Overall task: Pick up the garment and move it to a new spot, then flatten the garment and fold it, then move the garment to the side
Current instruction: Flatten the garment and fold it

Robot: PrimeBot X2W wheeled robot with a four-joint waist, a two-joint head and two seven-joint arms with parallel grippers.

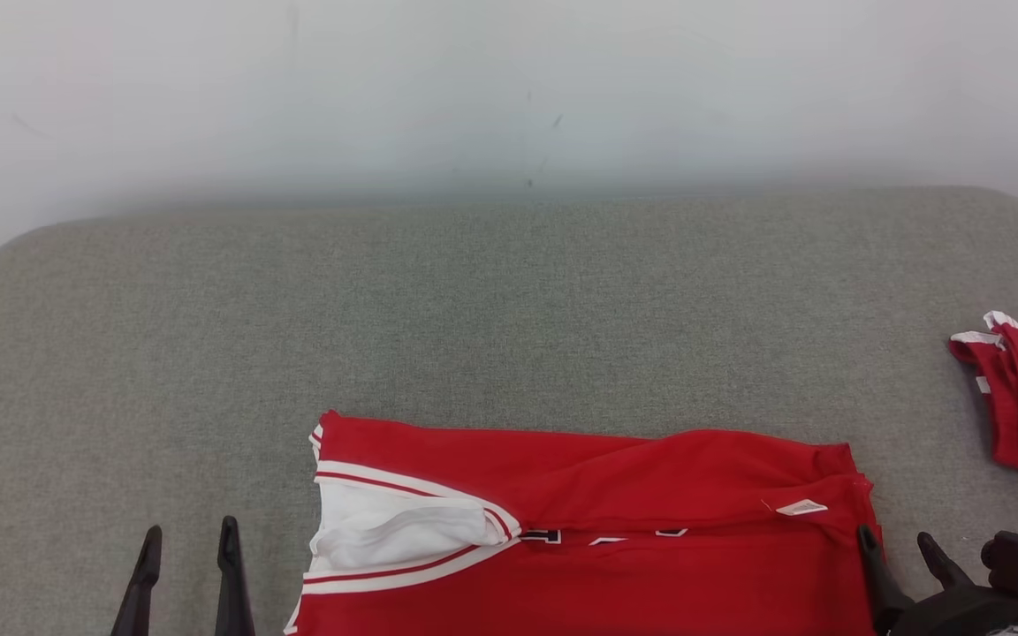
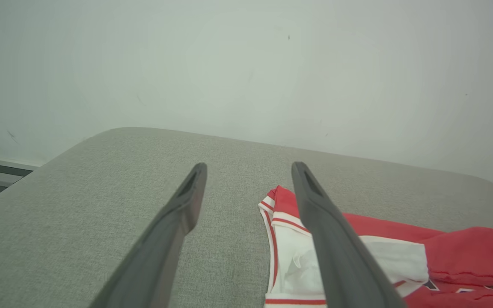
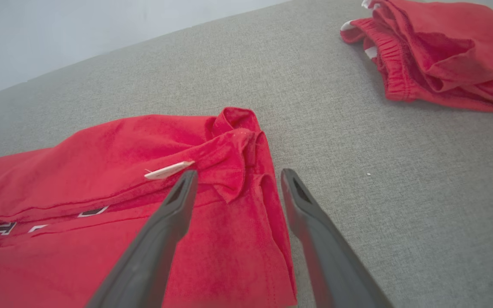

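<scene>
Right claw (image 1: 896, 537) at half-cropped garment's (image 1: 606, 477) edge

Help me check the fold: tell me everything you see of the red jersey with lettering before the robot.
The red jersey, a soft-looking knit, lies on the grey fabric surface, its far part folded over, hiding part of the black-and-white lettering. At its left end white fabric shows inside red-and-white striped trim. A small white tag sits near the bunched right end. The open right pincer straddles that edge; contact is unclear.
</scene>
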